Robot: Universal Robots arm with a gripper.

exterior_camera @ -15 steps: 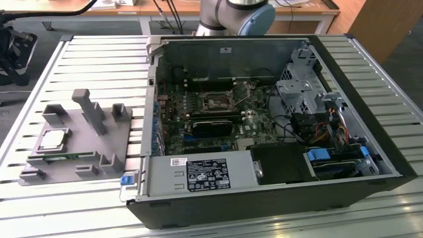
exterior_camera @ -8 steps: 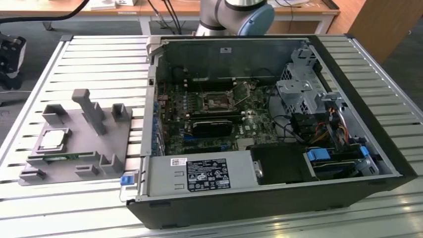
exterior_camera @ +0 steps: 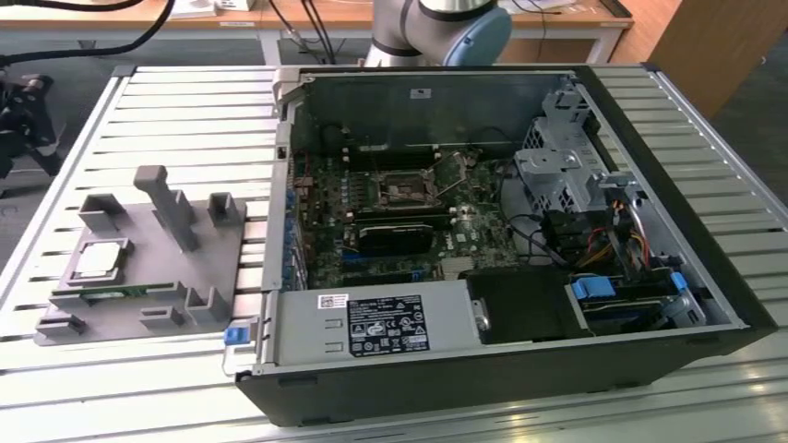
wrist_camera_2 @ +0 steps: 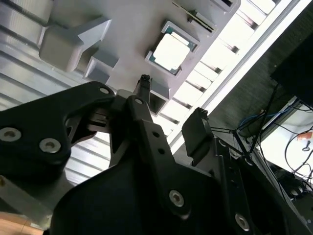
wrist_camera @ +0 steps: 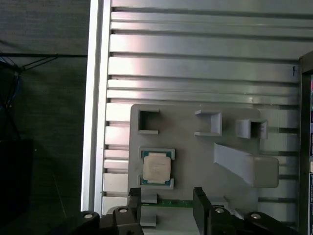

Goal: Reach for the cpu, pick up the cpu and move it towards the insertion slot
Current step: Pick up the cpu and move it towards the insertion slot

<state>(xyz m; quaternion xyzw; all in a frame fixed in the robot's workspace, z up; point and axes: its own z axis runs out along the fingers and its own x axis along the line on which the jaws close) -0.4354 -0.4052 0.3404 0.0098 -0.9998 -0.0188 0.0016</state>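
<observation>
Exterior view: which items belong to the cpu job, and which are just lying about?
Job:
- cpu, sitting in the grey tray
- insertion slot
- pincer, open and empty above the tray

Lying about:
- green memory stick
- power supply
- drive cage

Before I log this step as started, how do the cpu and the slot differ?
Place: the cpu lies on the tray outside the case; the slot sits on the board inside it.
Look: the cpu's top is pale silver; the slot shows a dark centre in a metal frame.
Both are square and lie flat.
</observation>
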